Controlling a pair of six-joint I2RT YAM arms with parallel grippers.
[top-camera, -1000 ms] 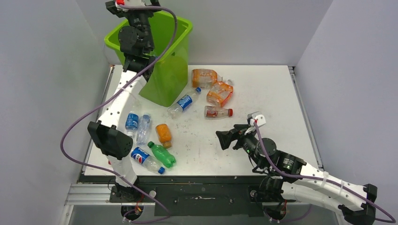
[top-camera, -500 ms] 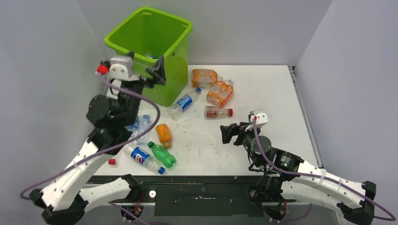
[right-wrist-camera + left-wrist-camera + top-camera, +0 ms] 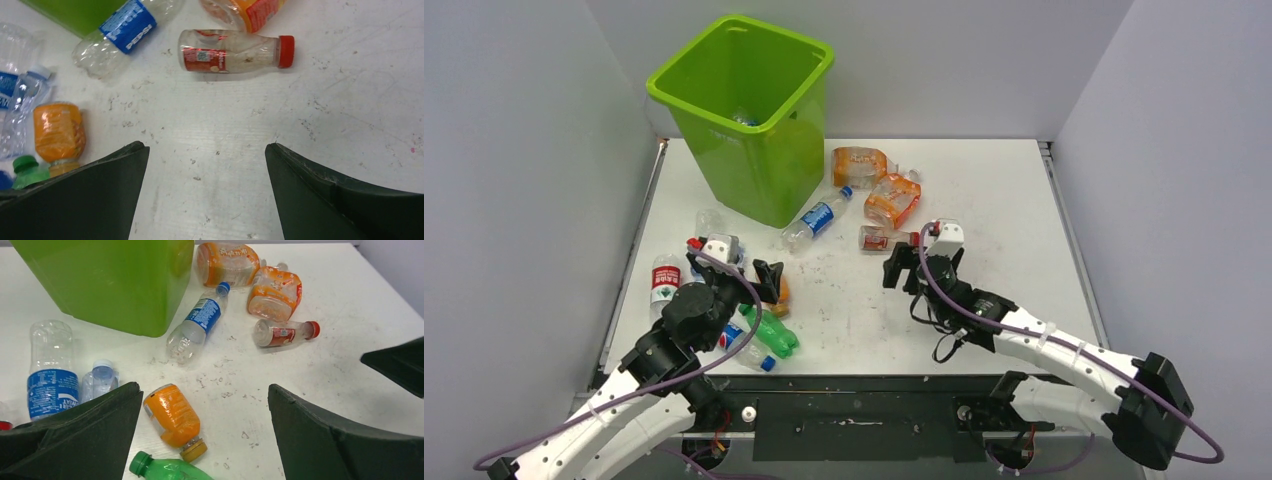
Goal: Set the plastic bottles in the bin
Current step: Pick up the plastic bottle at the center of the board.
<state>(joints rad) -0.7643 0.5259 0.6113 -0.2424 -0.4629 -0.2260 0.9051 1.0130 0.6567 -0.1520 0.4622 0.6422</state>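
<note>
The lime-green bin [image 3: 769,165] stands at the table's back left, with a bottle [image 3: 742,118] lying inside. Plastic bottles lie around it. My left gripper [image 3: 734,268] is open and empty, well above the front-left cluster. A small orange bottle [image 3: 172,415] lies just inside its left finger, and a green bottle [image 3: 160,470] lies below. My right gripper [image 3: 914,262] is also open and empty over bare table [image 3: 206,145]. It sits just short of a clear red-capped bottle [image 3: 235,51]. A blue-labelled bottle [image 3: 817,220] lies by the bin's base.
Two crushed orange bottles [image 3: 859,165] [image 3: 894,200] lie right of the bin. A red-labelled bottle [image 3: 664,285] and a clear blue-labelled one [image 3: 50,375] lie near the table's left edge [image 3: 639,270]. Grey walls enclose three sides.
My left arm has swung down from above the bin to the front-left bottles, jaws still open. My right gripper has moved lower near the red-capped bottle.
</note>
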